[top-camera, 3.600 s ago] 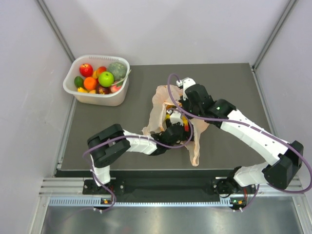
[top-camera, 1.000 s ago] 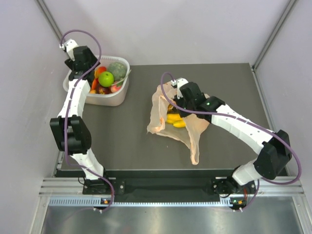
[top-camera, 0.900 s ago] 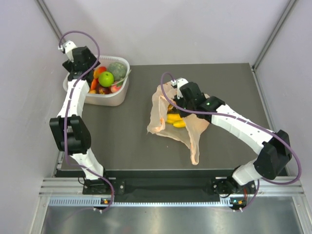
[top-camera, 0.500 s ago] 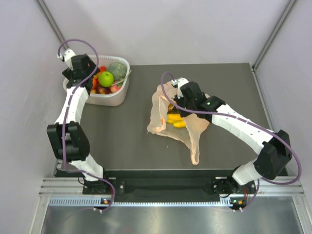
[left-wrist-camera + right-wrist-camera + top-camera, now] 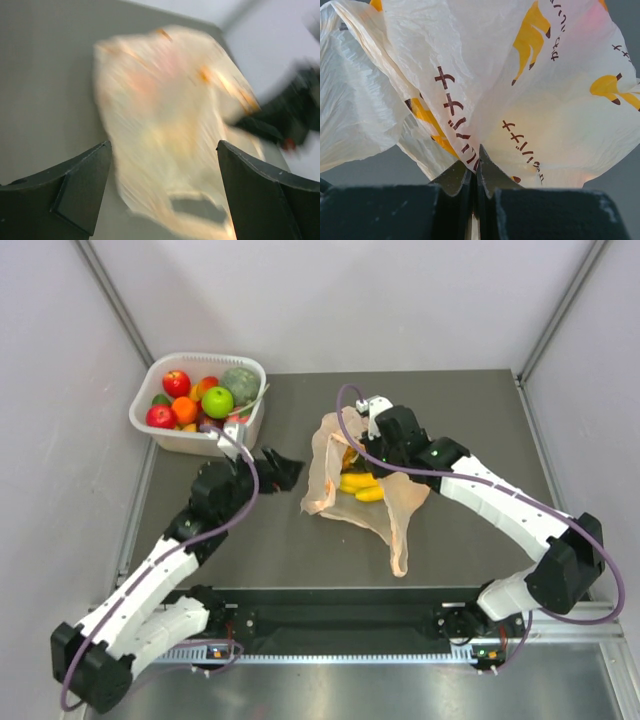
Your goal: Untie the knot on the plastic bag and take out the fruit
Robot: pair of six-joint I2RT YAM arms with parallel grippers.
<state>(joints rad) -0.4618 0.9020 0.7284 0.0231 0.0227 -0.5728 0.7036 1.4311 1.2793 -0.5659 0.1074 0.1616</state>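
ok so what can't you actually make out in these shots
- Left wrist view: the plastic bag is motion-blurred, contents unreadable.
- Right wrist view: bag film pinched in the right gripper hides the fruit.
- Top view: that gripper's fingertips hidden under its own body; fruit count behind film unclear.

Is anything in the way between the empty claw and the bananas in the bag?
No separate thing is. The left gripper is open, with bare table ahead of it. Only the thin near side of the plastic bag lies between it and the bananas. The right gripper pinches the bag's film.
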